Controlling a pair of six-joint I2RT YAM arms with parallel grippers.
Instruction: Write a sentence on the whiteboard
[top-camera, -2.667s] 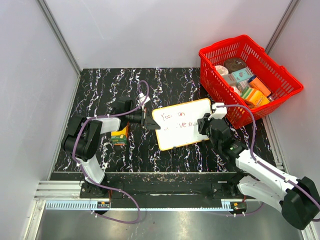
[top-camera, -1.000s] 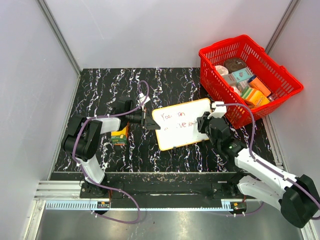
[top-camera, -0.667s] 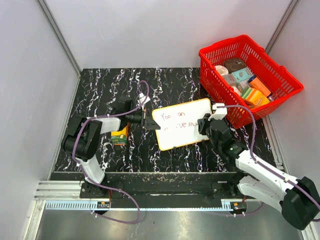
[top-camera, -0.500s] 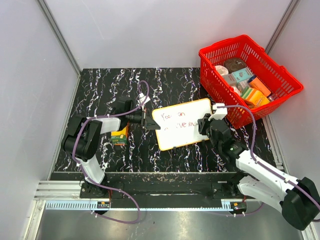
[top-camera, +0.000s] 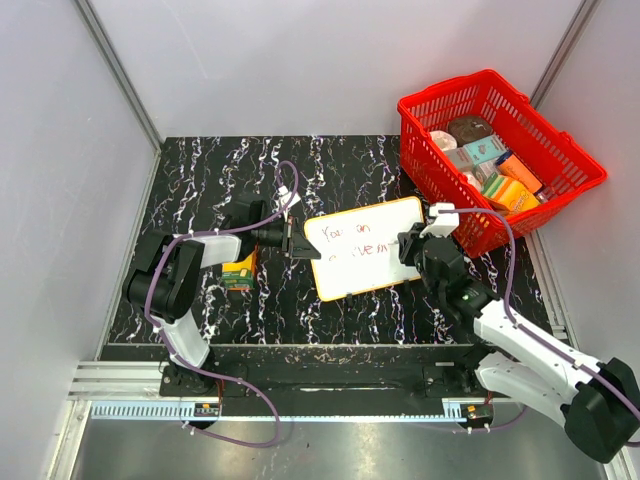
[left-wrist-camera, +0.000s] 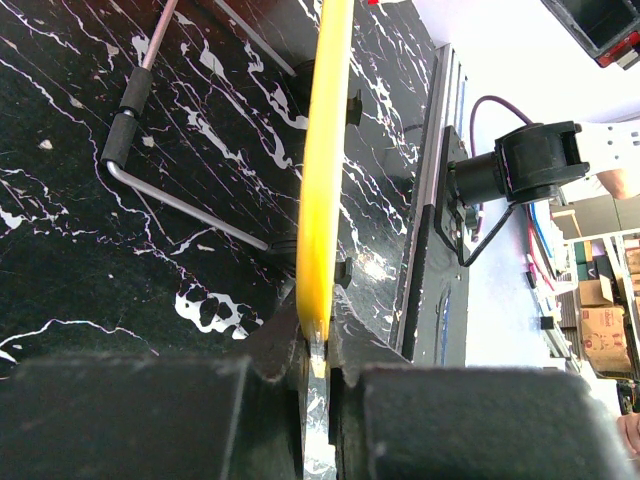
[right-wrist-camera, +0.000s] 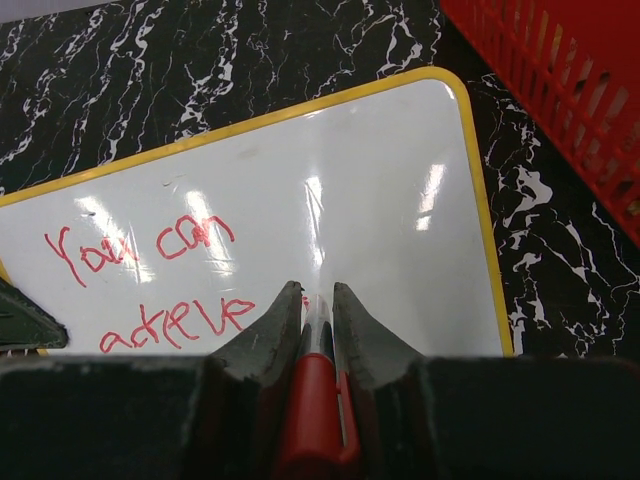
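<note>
Whiteboard (top-camera: 365, 247), small, white, yellow-rimmed, lies mid-way across the black marbled worktop (top-camera: 200, 180), left of the red plastic basket (top-camera: 560, 150). The left claw (left-wrist-camera: 315, 365) pinches its left edge. The right claw (right-wrist-camera: 318, 300) grips a red marker (right-wrist-camera: 312, 400) just right of the red handwritten sentence (right-wrist-camera: 150, 270).

right claw (top-camera: 411, 243): is sitting a touch further right over the right end of the whiteboard (top-camera: 365, 272) than 1.0 s ago. It is ending up near its spot of 2.7 s ago after a small dip left.
red marker (right-wrist-camera: 312, 385): is riding along with the claw through the same small left-then-right shift.
sentence (right-wrist-camera: 160, 285): the red strokes of the second line are showing a bit differently beside the claw in the top view. They are too small to tell whether letters are being added.
right arm (top-camera: 520, 340): forearm is lying slightly shifted with the claw.
</note>
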